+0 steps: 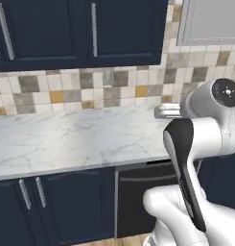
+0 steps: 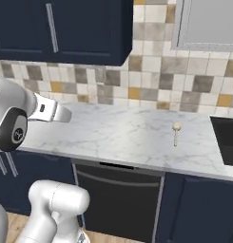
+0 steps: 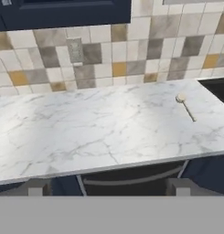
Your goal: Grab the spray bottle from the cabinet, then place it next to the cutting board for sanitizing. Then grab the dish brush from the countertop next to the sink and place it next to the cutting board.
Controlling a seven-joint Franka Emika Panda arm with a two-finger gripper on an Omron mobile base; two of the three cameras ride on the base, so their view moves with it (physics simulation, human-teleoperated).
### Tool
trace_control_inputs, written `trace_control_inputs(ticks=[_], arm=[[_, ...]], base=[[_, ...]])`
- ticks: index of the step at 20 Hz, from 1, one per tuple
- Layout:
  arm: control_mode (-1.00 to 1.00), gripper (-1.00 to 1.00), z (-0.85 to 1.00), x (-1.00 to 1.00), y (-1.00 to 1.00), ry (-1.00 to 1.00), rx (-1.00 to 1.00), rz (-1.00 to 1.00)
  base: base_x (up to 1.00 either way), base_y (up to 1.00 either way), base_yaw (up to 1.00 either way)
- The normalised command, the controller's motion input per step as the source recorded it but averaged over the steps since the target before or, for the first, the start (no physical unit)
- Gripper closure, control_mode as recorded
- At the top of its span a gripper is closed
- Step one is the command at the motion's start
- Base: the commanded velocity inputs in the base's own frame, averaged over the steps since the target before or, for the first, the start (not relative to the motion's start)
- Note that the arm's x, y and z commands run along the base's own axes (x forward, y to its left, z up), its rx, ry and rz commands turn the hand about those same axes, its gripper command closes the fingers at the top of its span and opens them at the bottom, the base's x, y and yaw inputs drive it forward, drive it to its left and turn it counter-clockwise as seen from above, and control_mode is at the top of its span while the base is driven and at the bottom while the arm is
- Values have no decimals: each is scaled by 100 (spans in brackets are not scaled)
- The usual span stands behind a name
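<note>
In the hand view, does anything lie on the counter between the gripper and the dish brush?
No. Between the open gripper and the dish brush the hand view shows bare marble countertop; the brush lies ahead near the dark sink edge.

Soft, even light is washing over the countertop, casting hardly any shadows or glare. The rendering is looking slightly blurred and pixelated throughout.

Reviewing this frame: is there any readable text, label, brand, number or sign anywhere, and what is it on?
None: no words, numbers or brand marks can be read in any view.
The cabinet, the countertop and the dish brush carry no lettering.
The round cap on the arm joint has a small white mark, too small to read.
</note>
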Motion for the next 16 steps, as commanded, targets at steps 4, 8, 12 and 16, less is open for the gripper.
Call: trace_control_inputs(ticks=[4, 8, 12, 16], arm=[[100, -100, 0, 0, 0, 0, 0, 0], [100, -100, 0, 0, 0, 0, 0, 0], [100, -100, 0, 0, 0, 0, 0, 0], [100, -100, 0, 0, 0, 0, 0, 0]], base=[[0, -100, 0], [6, -100, 0], [34, -82, 1], [79, -45, 2]])
